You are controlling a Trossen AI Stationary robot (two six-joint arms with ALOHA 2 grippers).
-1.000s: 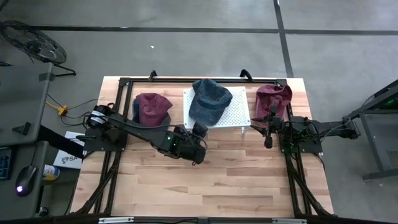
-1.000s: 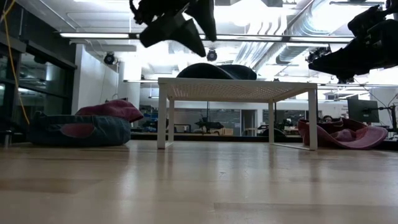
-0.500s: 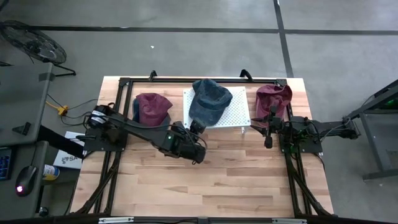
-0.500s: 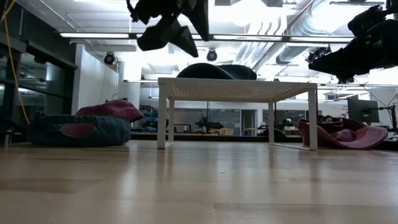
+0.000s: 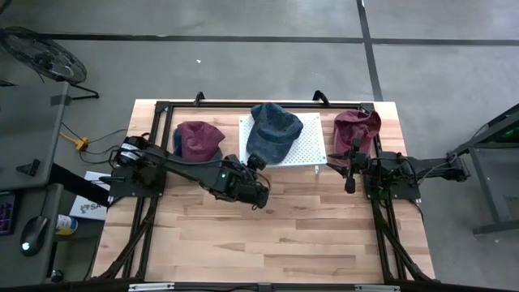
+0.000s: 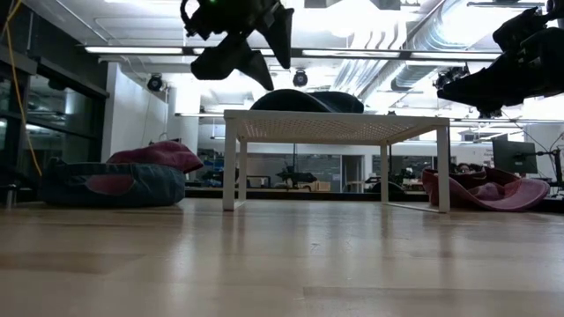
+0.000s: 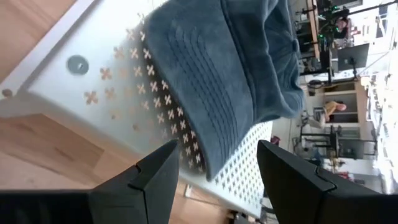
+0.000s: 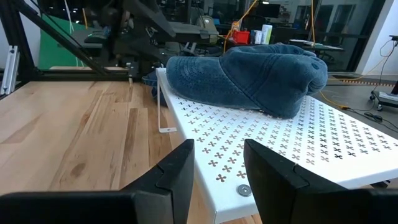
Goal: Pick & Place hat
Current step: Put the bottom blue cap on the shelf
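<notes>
Blue hat sits on white perforated stand, table's 12 o'clock side. Left gripper just off brim at hat's 7 o'clock, jaws open, empty — nearer arm. Hat's long axis crown-to-brim, brim toward left gripper. Right gripper waits at 3 o'clock, jaws parted, empty. Wood table; workshop room behind.

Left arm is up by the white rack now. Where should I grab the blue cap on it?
Probably the brim of the blue cap: it lies flat near the white rack's front edge, facing the open left gripper. Come in from that front side, low, one finger sliding under the brim.
</notes>
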